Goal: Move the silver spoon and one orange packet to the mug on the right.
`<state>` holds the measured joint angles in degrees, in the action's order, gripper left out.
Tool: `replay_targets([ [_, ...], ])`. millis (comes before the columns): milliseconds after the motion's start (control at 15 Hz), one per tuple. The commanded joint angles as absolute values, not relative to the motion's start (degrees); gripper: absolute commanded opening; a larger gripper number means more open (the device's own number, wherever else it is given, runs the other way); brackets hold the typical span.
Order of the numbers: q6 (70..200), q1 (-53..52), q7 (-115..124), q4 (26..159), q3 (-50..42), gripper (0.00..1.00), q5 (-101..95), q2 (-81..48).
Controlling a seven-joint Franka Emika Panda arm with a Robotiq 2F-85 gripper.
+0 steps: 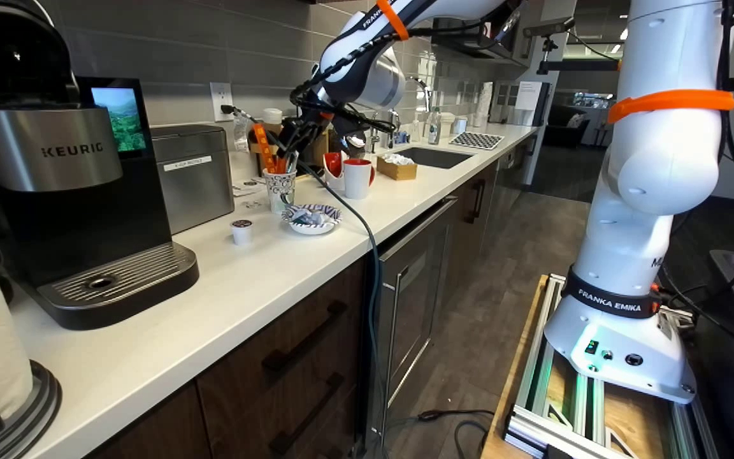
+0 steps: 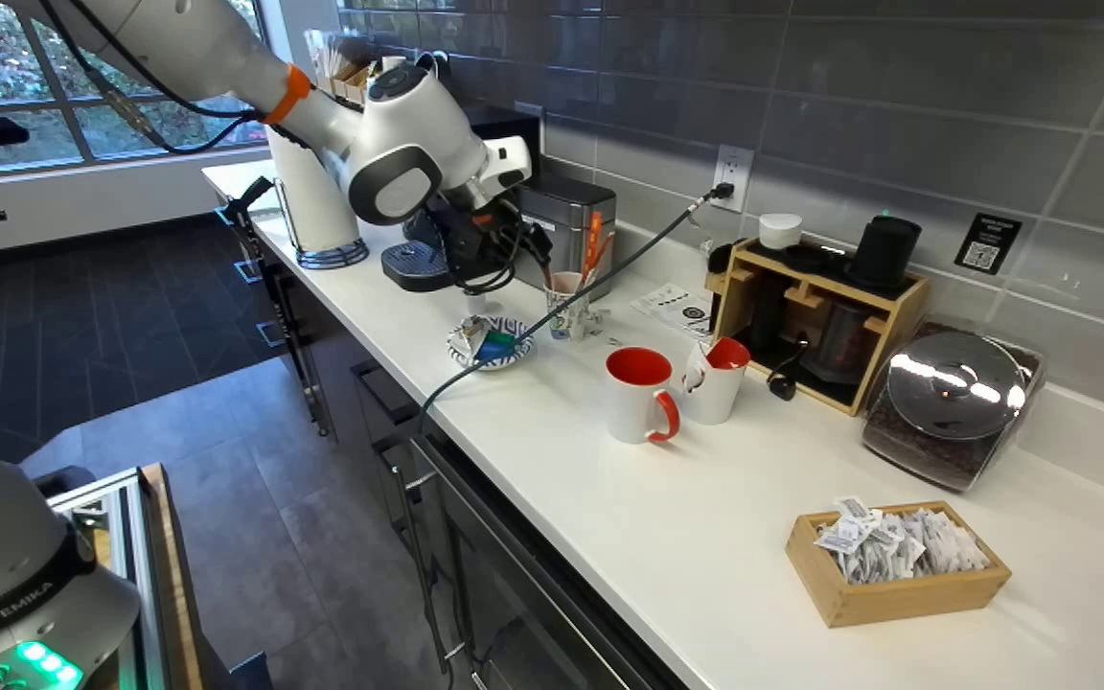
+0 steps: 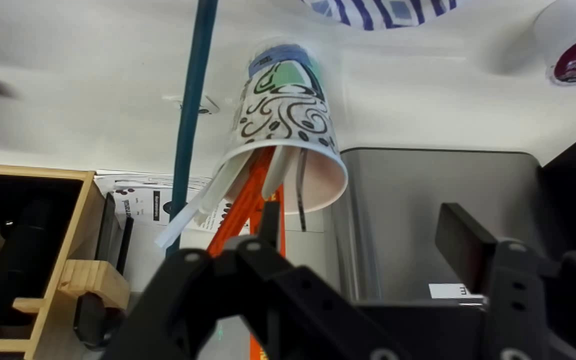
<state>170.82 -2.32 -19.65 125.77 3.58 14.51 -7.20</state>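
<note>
A patterned paper cup [image 3: 288,110] holds orange packets [image 3: 240,215], pale utensils and a slim dark-silver handle, the silver spoon [image 3: 301,185]. The cup shows in both exterior views [image 1: 280,191] [image 2: 566,311], with orange packets [image 1: 264,146] [image 2: 593,247] sticking up. My gripper [image 3: 363,235] is open with nothing between its fingers. Its left finger overlaps the orange packets in the wrist view; contact cannot be told. In both exterior views the gripper [image 1: 292,139] [image 2: 540,247] is just above the cup. Two red-and-white mugs [image 2: 633,407] [image 2: 713,393] stand beside each other on the counter.
A blue cable [image 2: 571,297] crosses beside the cup. A patterned bowl [image 1: 311,228] with wrappers and a coffee pod [image 1: 241,232] are near. A steel bin [image 3: 438,190], a coffee maker [image 1: 80,223] and a wooden rack [image 2: 839,388] stand along the wall. A wooden packet box [image 2: 907,599] is farther off.
</note>
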Motion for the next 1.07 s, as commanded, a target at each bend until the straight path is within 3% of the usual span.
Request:
replay_targets([
  [0, 171.73, -2.56, -19.01, 125.21, 2.92, 0.48, 13.01, -8.15],
  [267, 171.98, -2.69, -18.46, 124.94, 2.14, 0.16, 11.87, -8.52],
  [533, 172.12, -2.94, -17.69, 124.5, 1.36, 0.0, 10.38, -9.05],
  [1000, 172.36, -3.4, -16.03, 124.84, 1.32, 0.01, 9.19, -7.32],
])
